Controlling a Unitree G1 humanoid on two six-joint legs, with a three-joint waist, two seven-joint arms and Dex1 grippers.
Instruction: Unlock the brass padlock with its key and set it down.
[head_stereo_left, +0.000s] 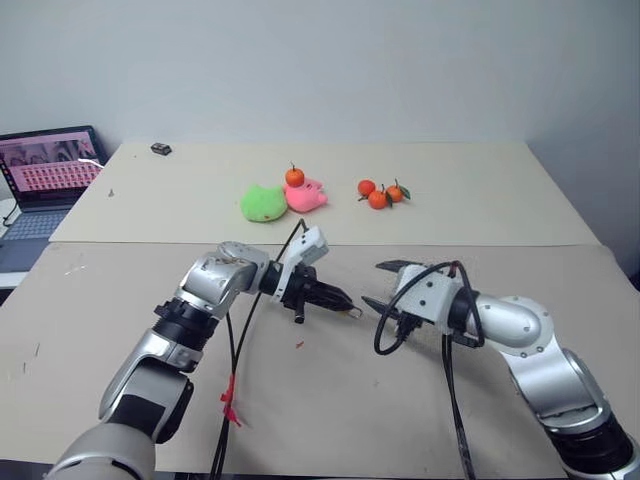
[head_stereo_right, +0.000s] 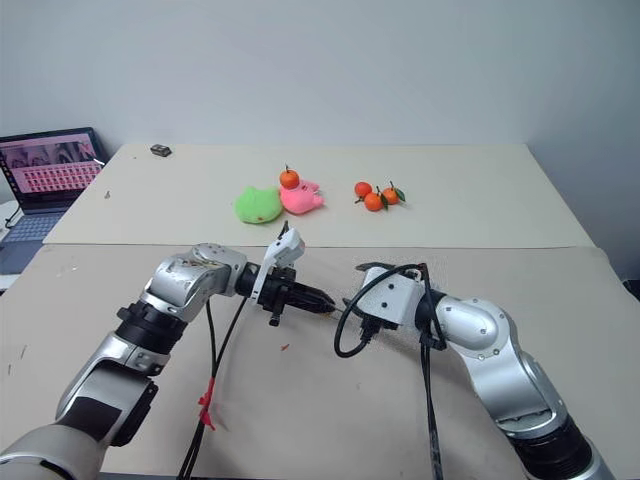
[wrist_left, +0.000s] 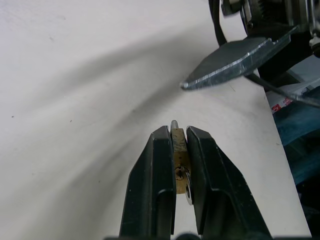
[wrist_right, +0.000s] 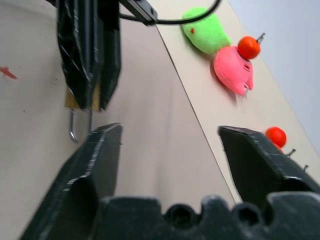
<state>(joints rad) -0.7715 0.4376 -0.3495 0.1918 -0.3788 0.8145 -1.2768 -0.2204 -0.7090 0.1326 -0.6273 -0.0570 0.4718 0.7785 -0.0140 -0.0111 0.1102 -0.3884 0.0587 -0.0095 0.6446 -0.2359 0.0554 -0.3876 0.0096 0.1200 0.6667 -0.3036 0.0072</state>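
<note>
While the left gripper pinches the brass padlock between its two black fingers, the lock hangs above the tan table without touching it, its thin silvery shackle poking out past the fingertips with both ends in the body. From the left wrist, a small key sits in the lock's underside. Just beside it, facing it across a small gap, the right gripper has its jaws spread wide and holds nothing. A short red mark lies on the table below the two grippers. Farther back sit a green plush toy and a pink one touching each other, a mandarin on top of the pink toy. To their right lies a cluster of three mandarins. At the far left stands an open laptop, and a small dark object lies near the table's back edge.
</note>
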